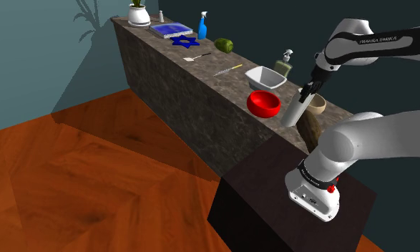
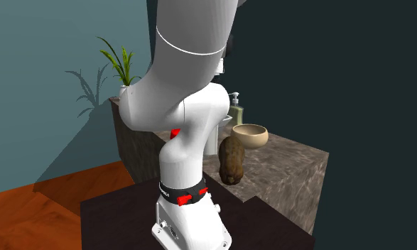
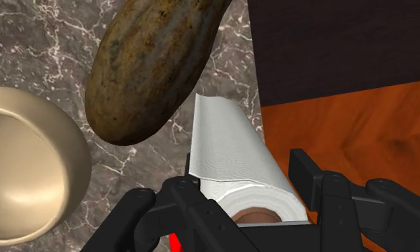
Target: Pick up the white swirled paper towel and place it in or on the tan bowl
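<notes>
The claw (image 3: 242, 179) grips a white paper towel roll (image 3: 226, 143), soft and embossed, its brown core half hidden. Beside the claw sits a smooth tan bowl (image 3: 72, 143), cut off. Just ahead lies a mottled oblong gourd (image 3: 151, 64) on the veined stone counter (image 3: 44, 43).

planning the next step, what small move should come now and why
Probably lift the towel straight up off the counter first, so that it clears the bowl's rim. The end effector clasps the towel above the counter edge, the bowl lies off to one side, and a brown gourd sits close by.
</notes>
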### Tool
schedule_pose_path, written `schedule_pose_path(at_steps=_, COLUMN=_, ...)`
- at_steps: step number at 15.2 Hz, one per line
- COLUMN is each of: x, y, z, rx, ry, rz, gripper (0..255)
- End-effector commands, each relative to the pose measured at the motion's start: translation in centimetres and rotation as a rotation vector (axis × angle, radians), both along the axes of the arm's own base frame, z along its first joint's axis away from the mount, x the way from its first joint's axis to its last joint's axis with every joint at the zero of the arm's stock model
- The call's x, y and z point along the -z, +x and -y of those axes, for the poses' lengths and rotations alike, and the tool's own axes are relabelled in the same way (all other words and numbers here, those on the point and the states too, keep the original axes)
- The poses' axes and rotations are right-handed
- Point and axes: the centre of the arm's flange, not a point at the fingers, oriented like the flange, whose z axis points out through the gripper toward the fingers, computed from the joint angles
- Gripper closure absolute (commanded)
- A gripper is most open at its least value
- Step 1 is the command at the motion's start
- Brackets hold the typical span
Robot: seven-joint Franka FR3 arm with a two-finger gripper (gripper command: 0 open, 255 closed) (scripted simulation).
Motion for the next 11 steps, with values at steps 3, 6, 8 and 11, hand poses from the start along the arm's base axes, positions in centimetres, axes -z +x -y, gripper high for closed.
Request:
schedule_pose_path(at_steps=3, x=-2.1, y=0.0, z=-0.1, rx=0.000, ry=0.000, rz=-0.001, gripper=255)
schedule_pose_path(at_steps=6, x=-3.6, y=0.0, z=-0.1, rx=0.000, ry=0.000, rz=-0.001, gripper=255)
schedule_pose_path(at_steps=8, x=-4.7, y=0.0, z=-0.1, rx=0.000, ry=0.000, rz=-0.001, gripper=255)
schedule_pose_path(at_steps=11, x=-6.3, y=0.0, z=-0.1, rx=0.000, ry=0.000, rz=-0.001, gripper=255)
